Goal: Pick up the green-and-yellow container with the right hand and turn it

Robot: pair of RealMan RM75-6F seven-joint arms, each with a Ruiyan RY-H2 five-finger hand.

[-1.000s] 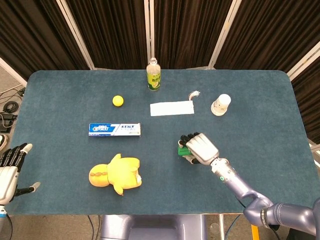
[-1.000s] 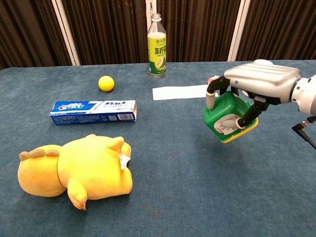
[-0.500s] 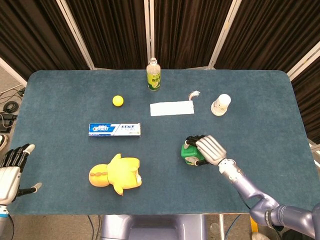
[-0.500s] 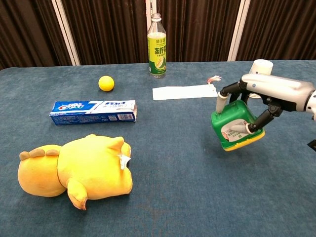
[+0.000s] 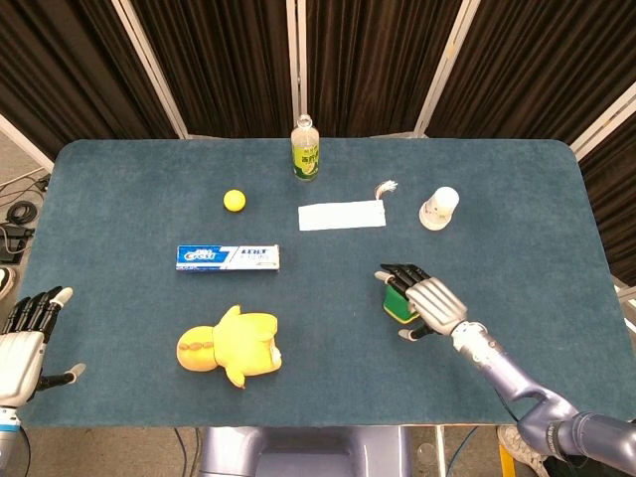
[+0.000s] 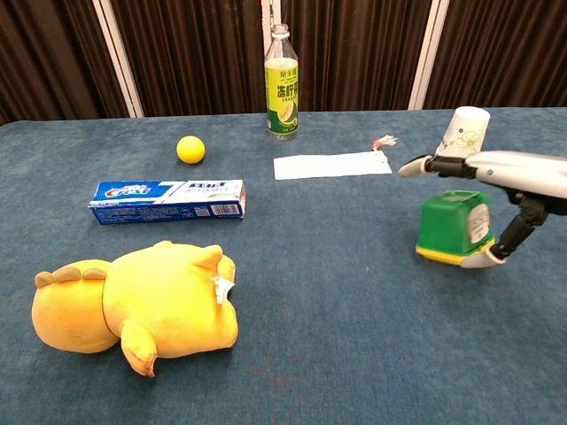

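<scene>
Half a second earlier the green-and-yellow container point(image 6: 454, 228) hung tilted in the right hand point(image 6: 518, 181); it then stood on the bench point(image 6: 337, 301), yellow end down, fingers spread apart around it. Left hand point(image 5: 22, 338) idled open. Withdrawing carelessly could topple it toward the paper cup point(image 6: 462, 133).

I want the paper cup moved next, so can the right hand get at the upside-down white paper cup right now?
Probably yes: the right hand is open around the green-and-yellow container, and the upside-down white paper cup stands just behind with nothing between.
</scene>
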